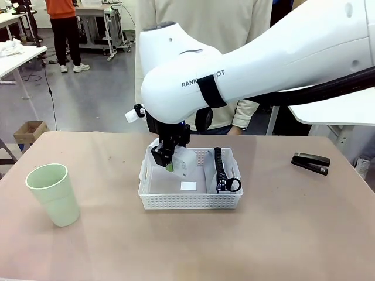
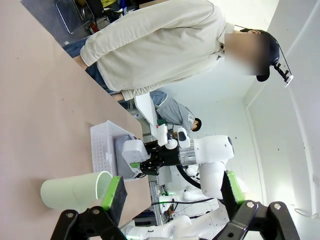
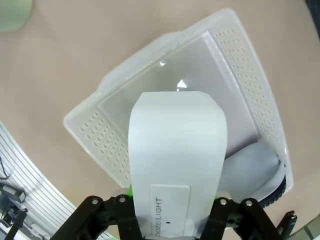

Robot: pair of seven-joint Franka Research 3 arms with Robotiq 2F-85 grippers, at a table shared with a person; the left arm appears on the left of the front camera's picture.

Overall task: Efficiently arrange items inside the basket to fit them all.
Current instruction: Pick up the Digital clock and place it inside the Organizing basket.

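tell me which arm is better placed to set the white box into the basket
Right. The right gripper is shut on the white box above the basket, beside the pouch. The left gripper hangs open, off by the cup.

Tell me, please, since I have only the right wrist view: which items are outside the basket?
Observer: A pale green cup stands upright on the table, on the robot's left of the basket.
Operator: Is anything else out there?
Observer: A small black slab lies on the basket's other side.
Operator: Is the left gripper free?
Observer: Yes, the left gripper is open with nothing between its fingers.
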